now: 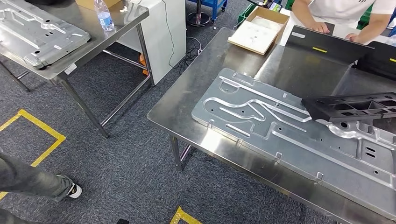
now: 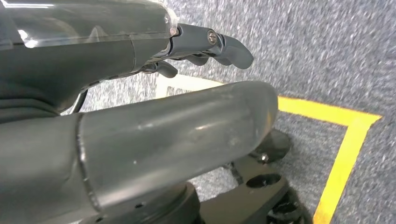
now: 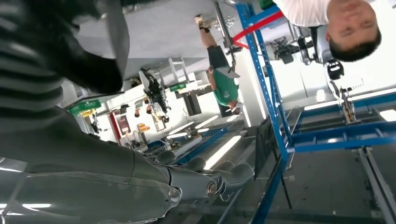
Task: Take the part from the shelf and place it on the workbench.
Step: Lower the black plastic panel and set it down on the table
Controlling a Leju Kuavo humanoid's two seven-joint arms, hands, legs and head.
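Floor: grey carpet (image 2: pixel 327 42) lies under my hanging left hand. A yellow tape line (image 2: pixel 345 140) runs across it beyond my fingertips.
Workbench: the steel workbench (image 1: pixel 187 100) stands ahead, on my right hand's side.
Metal plate: a large stamped metal plate (image 1: pixel 261 126) lies flat on the workbench and covers most of the near half.
Side table: a second steel table (image 1: pixel 93 44) stands well apart on my left hand's side. It carries a similar plate (image 1: pixel 37 32).
Blue rack: a blue frame rack (image 3: pixel 275 116) stands beyond my right hand's fingertips.
Person: a person in a white shirt (image 1: pixel 345 9) stands at the far edge of the workbench with both hands on a black panel (image 1: pixel 327 46).
Black part: the black part (image 1: pixel 345 108), a long ribbed plastic frame, is on the workbench and rests on the metal plate toward my right side. From the head view I cannot tell whether my right hand touches it.
Cardboard box: an open cardboard box (image 1: pixel 259 32) sits on the far corner of the workbench, beside the person.
Left hand: my left hand (image 2: pixel 154 51) hangs over the carpet and holds nothing. Its fingers (image 2: pixel 229 46) are extended and apart from the thumb.
Right hand: my right hand (image 3: pixel 140 177) has its fingers (image 3: pixel 233 173) stretched forward and lightly bent. A dark shape sits close by the thumb side, and the hand holds nothing.
Water bottle: a clear water bottle (image 1: pixel 103 15) stands upright on the side table.
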